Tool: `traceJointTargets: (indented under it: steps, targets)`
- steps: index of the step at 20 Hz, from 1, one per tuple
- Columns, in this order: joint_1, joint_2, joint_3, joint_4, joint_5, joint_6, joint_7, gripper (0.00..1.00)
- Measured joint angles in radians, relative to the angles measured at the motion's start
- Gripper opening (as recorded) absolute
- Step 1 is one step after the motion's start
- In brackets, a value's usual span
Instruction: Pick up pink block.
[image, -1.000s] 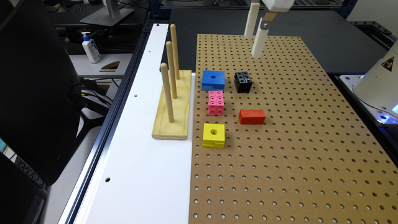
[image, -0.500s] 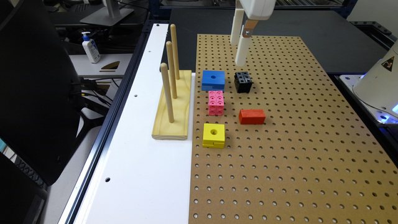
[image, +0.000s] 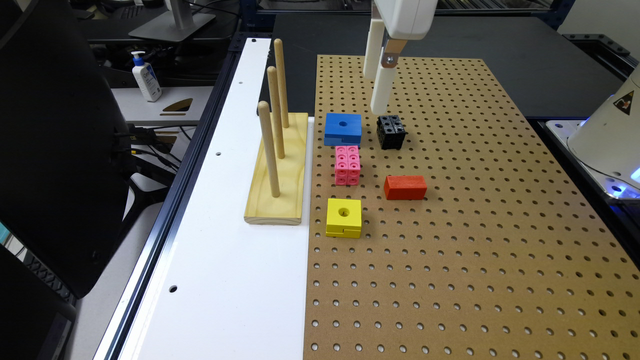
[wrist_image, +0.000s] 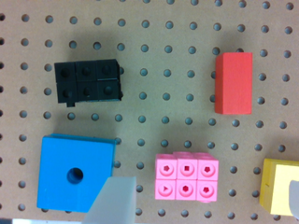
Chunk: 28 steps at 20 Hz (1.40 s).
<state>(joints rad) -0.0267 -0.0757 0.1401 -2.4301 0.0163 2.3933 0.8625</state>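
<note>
In the exterior view, your gripper (image: 378, 90) hangs at the upper middle of the frame, above the pegboard tabletop (image: 475, 240), with its white tips appearing just above and beside the black cube (image: 391, 132). The pink block (image: 347, 165) you want lies lower and to the left of that, in the middle of the frame, flat on the board. It sits just below the blue block (image: 343, 129), above the yellow block (image: 344, 217), and to the left of the red-orange block (image: 405, 187). The wooden peg stand (image: 276, 170) with its 3 dowels stands to the left, on the white strip. In the wrist view, the pink block (wrist_image: 187, 177) lies at the lower middle of the frame, showing 2 rows of 3 holed cubes, with the blue block (wrist_image: 74, 173) at the lower left and the black cube (wrist_image: 87, 82) at the upper left. Only 1 pale finger (wrist_image: 114, 201) shows at the bottom edge, but the exterior view shows that the jaws are open. The risk from here, as I judge it, is crowding: the blue block is close to the pink one, so a descent that is off line could land a finger on blue or nudge pink askew. The black cube has the same holed build, but a drop from the present spot would come down near the pink block.
</note>
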Motion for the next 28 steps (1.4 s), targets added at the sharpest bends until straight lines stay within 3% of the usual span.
traceJointTargets:
  steps: [4, 10, 23, 28]
  targets:
    - [0.000, 0.016, 0.001, 0.000, 0.0000, 0.005, 0.000, 1.00]
    - [0.000, 0.110, 0.001, 0.000, 0.0000, 0.095, 0.000, 1.00]
    - [0.000, 0.191, 0.001, 0.000, 0.0000, 0.164, 0.000, 1.00]
    - [-0.001, 0.241, 0.001, 0.001, 0.0000, 0.214, 0.000, 1.00]
